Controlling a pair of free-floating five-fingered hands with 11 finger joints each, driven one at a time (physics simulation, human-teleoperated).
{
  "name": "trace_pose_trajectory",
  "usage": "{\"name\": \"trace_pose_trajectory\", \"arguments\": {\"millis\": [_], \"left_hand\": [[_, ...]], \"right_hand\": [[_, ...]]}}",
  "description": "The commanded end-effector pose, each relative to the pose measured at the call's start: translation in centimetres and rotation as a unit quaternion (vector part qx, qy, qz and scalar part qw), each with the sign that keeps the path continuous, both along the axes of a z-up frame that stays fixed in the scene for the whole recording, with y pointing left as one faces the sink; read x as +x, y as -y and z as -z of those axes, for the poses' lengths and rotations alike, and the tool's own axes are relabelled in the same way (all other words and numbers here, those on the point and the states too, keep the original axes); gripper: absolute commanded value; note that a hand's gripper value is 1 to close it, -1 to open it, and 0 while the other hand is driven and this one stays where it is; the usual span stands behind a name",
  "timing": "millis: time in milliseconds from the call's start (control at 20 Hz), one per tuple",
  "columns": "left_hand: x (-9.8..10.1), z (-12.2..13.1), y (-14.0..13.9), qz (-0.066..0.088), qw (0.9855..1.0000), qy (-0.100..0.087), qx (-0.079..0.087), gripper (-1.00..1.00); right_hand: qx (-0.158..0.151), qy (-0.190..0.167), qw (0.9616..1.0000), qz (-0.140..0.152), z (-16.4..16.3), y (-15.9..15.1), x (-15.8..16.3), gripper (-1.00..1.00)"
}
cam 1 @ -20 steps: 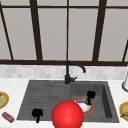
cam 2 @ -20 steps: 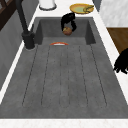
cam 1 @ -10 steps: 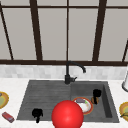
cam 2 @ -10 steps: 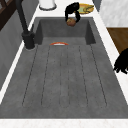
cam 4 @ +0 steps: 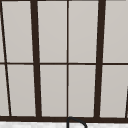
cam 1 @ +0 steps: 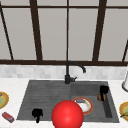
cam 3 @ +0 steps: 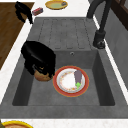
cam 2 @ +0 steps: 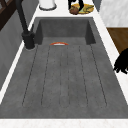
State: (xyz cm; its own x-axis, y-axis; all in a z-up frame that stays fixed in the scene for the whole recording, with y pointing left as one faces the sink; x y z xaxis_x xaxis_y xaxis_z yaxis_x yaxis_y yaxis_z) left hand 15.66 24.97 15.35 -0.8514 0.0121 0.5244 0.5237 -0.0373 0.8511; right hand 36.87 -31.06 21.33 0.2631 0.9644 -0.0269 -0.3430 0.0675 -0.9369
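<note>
Sink basin (cam 3: 100,82) — right hand (cam 3: 40,58) grips a brown roll (cam 3: 42,75) just right of the plate (cam 3: 71,81); left hand (cam 1: 37,113) hangs relaxed, far off.

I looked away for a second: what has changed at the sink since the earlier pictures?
The right hand, fingers curled on a small round brown thing, has carried it rightward, away from the red-rimmed plate toward the basin's right wall. The left hand and plate stayed put.

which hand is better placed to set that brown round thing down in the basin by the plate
Right. The right hand is already curled round the brown round thing over the basin, beside the plate. The left hand hovers at the drainboard's front edge, far off.
</note>
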Motion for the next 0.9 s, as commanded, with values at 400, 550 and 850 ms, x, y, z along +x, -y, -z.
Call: {"name": "trace_pose_trajectory", "arguments": {"millis": [400,550,850], "left_hand": [[0.0,0.0,0.0,0.000,1.0000,0.000,0.000,0.00],[0.0,0.0,0.0,0.000,1.0000,0.000,0.000,0.00],[0.0,0.0,0.0,0.000,1.0000,0.000,0.000,0.00]], "right_hand": [[-0.001,0.015,0.9999,0.005,-9.6,5.5,-3.2,1.00],[0.006,0.011,0.9999,0.004,-11.8,7.1,-4.3,1.00],[0.018,0.004,0.9998,0.000,-14.8,10.6,-6.8,1.00]]}}
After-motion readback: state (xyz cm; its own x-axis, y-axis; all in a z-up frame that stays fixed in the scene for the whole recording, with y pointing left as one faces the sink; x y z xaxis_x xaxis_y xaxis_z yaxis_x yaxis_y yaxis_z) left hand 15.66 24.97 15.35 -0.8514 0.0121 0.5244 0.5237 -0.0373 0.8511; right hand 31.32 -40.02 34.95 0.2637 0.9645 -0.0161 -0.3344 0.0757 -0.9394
